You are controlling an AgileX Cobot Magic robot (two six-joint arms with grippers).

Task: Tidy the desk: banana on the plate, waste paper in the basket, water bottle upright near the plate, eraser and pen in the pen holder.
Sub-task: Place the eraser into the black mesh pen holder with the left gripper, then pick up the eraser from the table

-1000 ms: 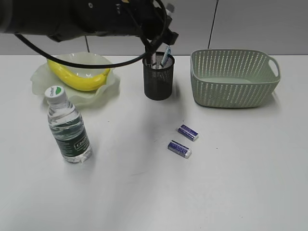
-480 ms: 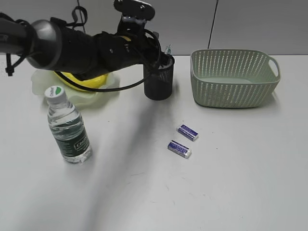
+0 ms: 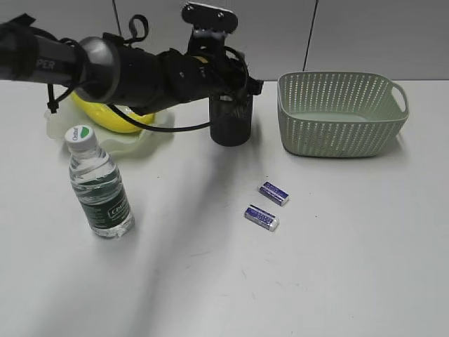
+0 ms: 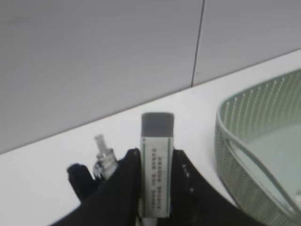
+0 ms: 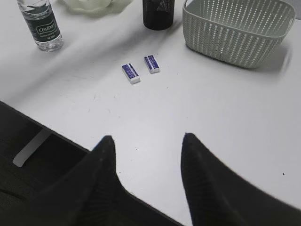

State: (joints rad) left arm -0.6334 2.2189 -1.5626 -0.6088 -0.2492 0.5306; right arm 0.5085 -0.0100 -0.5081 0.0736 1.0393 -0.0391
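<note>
Exterior view: large plain white desk (image 3: 210, 281). Black left arm reaching across from the left, left gripper (image 3: 235, 91) over the black wire-mesh cylindrical pen holder (image 3: 231, 125); jaw state unclear from here. Behind the arm, bright yellow curved banana (image 3: 116, 118) lying in the pale green wavy-rimmed plate (image 3: 151, 133). Clear plastic water bottle (image 3: 98, 184) with dark green label and white cap, upright, in front of the plate. Pale green perforated rectangular basket (image 3: 342, 112) right of the holder. Two white erasers with purple sleeves (image 3: 273, 193) (image 3: 261, 217) flat on the desk, near each other, apart from holder and basket.

Left wrist view: jaws pinching a white pen or marker (image 4: 156, 165), held upright; a pen tip (image 4: 104, 155), probably, just left of it.

Right wrist view: right gripper (image 5: 146, 176) spread, holding nothing, above the near desk edge.
</note>
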